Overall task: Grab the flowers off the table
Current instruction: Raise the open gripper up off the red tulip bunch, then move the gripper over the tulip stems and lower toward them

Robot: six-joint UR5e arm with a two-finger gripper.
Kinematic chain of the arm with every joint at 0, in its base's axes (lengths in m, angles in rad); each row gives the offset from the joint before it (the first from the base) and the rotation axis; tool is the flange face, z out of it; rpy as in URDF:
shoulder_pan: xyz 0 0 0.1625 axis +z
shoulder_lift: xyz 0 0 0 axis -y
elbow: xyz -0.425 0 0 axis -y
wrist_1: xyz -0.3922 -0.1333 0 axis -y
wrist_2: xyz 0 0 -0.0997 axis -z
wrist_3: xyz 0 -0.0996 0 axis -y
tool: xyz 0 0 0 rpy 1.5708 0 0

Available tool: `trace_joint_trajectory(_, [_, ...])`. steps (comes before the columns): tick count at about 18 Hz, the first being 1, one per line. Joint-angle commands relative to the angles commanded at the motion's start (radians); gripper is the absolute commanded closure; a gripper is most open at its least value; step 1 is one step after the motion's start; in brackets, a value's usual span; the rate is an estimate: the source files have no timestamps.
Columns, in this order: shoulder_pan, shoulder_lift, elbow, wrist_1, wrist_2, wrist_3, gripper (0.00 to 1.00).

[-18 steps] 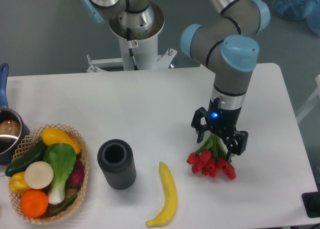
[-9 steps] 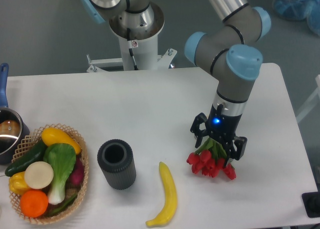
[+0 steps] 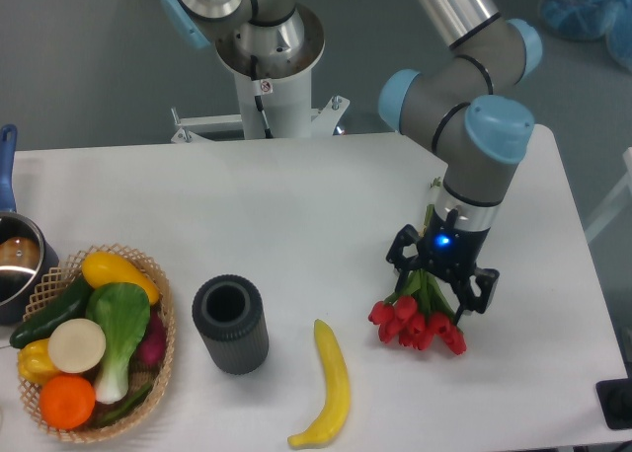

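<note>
Tool (image 3: 441, 286) sits well above the flowers (image 3: 419, 319), fingers spread either side of the stems, not clamped. Blooms lie on the table (image 3: 296, 215), so the stems are the place to grip.

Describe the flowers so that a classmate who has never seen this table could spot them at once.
Start at the white table and go to its right side, under the robot's hand. The flowers lie there, right of the banana: the only bunch of red buds on green stems.

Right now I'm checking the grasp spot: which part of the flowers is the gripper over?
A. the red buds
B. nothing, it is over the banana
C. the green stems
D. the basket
C: the gripper straddles the green stems of the flowers, with the red buds sticking out below it.
</note>
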Motion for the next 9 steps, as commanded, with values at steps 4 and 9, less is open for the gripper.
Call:
trace_joint_trajectory(4, [0.046, 0.011, -0.063, -0.009, 0.055, -0.023, 0.00])
trace_joint_trajectory(9, [0.066, 0.015, -0.078, -0.055, 0.083, -0.020, 0.00])
